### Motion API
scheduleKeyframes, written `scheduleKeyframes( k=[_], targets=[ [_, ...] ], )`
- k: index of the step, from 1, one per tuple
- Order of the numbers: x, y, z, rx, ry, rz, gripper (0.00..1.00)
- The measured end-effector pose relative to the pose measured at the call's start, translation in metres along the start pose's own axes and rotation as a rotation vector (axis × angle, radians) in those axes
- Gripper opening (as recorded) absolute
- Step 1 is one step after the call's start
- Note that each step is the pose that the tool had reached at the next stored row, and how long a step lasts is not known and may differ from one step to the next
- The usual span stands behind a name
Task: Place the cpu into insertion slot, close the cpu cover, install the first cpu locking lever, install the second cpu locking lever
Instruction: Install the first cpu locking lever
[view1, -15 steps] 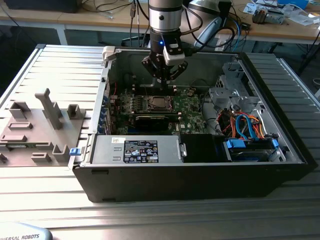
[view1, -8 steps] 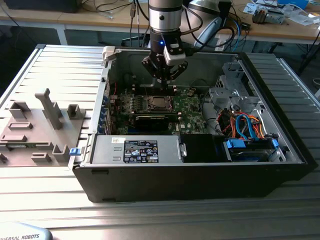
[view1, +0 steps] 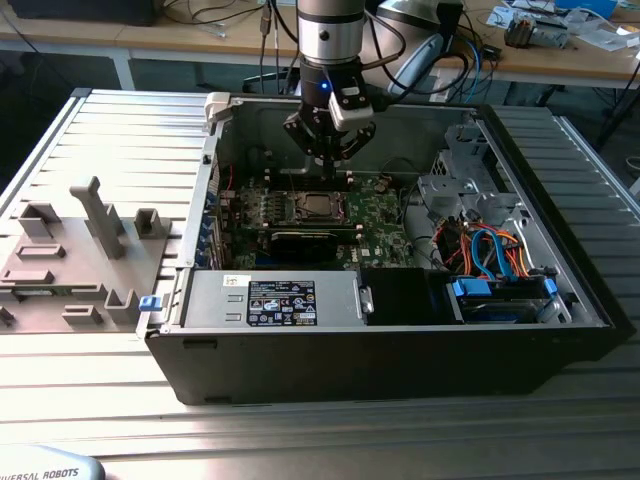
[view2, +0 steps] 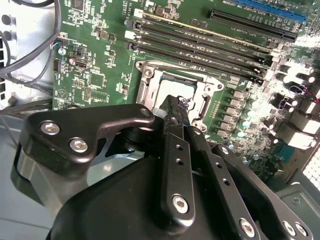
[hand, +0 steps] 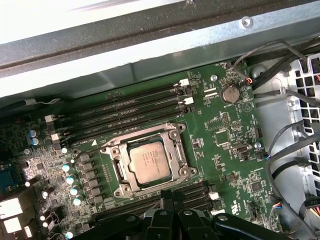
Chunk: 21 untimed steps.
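One chip (hand: 147, 161) sits in the socket (hand: 116, 159) with its cover (hand: 181, 159) down; the claw (view2: 172, 107), pressed together just beside the socket, should push each lever squarely

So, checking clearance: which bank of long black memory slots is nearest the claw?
The black slot bank on the silver-rimmed socket's claw side; the other lies beyond it, by the case wall.

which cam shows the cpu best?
First wrist view: the small square silvery-grey metal cpu lies unobstructed in the silver-rimmed socket. In the second wrist view the black claw hides most of it; in the exterior view it is tiny.
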<state>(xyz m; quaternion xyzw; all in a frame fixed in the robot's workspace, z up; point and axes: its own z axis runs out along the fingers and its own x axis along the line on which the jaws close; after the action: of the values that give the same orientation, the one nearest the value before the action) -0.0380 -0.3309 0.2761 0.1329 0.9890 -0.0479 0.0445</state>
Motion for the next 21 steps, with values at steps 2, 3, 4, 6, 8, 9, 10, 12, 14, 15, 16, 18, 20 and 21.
scheduleKeyframes(
  k=[2,3,4,6,8,9,10,12,14,15,16,18,20,21],
  targets=[
    [0.0,0.0,0.0,-0.0004,-0.0004,-0.004,0.11],
    [0.0,0.0,0.0,-0.0006,-0.0006,-0.006,0.11],
    [0.0,0.0,0.0,-0.0007,-0.0008,-0.008,0.11],
    [0.0,0.0,0.0,-0.0014,-0.0014,-0.016,0.11],
    [0.0,0.0,0.0,-0.0017,-0.0018,-0.02,0.11],
    [0.0,0.0,0.0,-0.002,-0.002,-0.023,0.11],
    [0.0,0.0,0.0,-0.0024,-0.0023,-0.026,0.11],
    [0.0,0.0,0.0,-0.0029,-0.0027,-0.031,0.11],
    [0.0,0.0,0.0,-0.0036,-0.0035,-0.04,0.11],
    [0.0,0.0,0.0,-0.0038,-0.0036,-0.042,0.11],
    [0.0,0.0,0.0,-0.004,-0.0038,-0.044,0.11],
    [0.0,0.0,0.0,-0.0044,-0.0043,-0.049,0.11],
    [0.0,0.0,0.0,-0.0048,-0.0048,-0.055,0.11],
    [0.0,0.0,0.0,-0.0049,-0.0051,-0.057,0.11]
  ],
)
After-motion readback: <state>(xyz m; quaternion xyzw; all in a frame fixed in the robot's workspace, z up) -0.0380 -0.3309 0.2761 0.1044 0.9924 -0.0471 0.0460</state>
